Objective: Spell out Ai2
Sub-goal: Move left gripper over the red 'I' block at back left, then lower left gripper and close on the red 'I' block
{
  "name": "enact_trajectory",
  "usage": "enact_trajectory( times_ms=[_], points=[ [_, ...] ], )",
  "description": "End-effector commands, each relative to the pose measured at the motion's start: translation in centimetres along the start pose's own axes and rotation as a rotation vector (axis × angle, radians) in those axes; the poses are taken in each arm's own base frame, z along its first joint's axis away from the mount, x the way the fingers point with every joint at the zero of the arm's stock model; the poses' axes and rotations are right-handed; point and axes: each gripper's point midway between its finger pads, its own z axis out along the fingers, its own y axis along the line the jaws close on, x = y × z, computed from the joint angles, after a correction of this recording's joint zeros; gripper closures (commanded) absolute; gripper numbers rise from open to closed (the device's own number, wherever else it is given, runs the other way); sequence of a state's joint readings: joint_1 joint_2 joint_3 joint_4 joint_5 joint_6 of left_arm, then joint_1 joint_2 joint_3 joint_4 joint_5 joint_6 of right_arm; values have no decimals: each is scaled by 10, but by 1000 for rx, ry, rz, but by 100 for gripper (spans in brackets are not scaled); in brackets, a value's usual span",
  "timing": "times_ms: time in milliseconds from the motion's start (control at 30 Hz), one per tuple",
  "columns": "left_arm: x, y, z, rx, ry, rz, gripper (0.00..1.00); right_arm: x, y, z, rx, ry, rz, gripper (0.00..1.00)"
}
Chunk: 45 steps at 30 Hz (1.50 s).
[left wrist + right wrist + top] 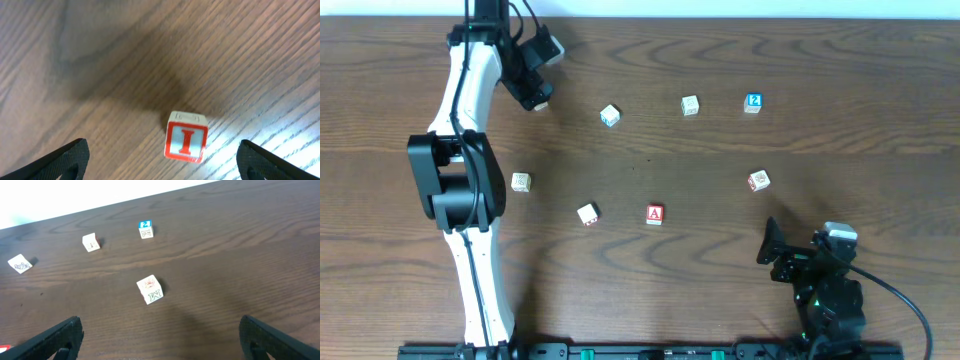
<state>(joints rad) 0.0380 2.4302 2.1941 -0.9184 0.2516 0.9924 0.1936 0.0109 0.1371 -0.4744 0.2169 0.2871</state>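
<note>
The surface [650, 60] is dark brown wood with a strong grain. Past its far edge there is only a plain white strip of room.

Small lettered cubes lie scattered on it, none touching another. The A cube [654, 214] sits near the middle, toward the near side. The 2 cube [752, 102] is far off to the right, with a pale cube [690, 105] just to its left and a white cube with a teal mark [610, 116] beyond that. Another cube with a green M on its side [150, 290] rests between the 2 cube and the right arm [830, 300].

The left arm [470, 190] reaches up to the far left corner. Its jaws are spread wide and hold nothing. The I cube [186, 142] lies on the wood between them, nearer the right-hand tip in the wrist view, and touches neither.

The right arm is folded low at the near right corner. Its jaws also stand wide apart and empty, pointing across the wood toward the M cube and well short of it.
</note>
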Motion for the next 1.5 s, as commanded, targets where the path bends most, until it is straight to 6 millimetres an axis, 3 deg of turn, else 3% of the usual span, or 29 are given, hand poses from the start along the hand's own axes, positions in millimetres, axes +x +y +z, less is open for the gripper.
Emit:
enact_trajectory(
  times_ms=[0, 867, 1467],
  points=[
    [8, -5, 14, 50, 11, -16, 5, 0, -2, 0, 8, -4, -5, 1],
    [5, -12, 14, 82, -2, -131, 5, 0, -2, 0, 8, -4, -5, 1],
    [-8, 2, 14, 30, -56, -113, 5, 0, -2, 0, 8, -4, -5, 1]
  ],
)
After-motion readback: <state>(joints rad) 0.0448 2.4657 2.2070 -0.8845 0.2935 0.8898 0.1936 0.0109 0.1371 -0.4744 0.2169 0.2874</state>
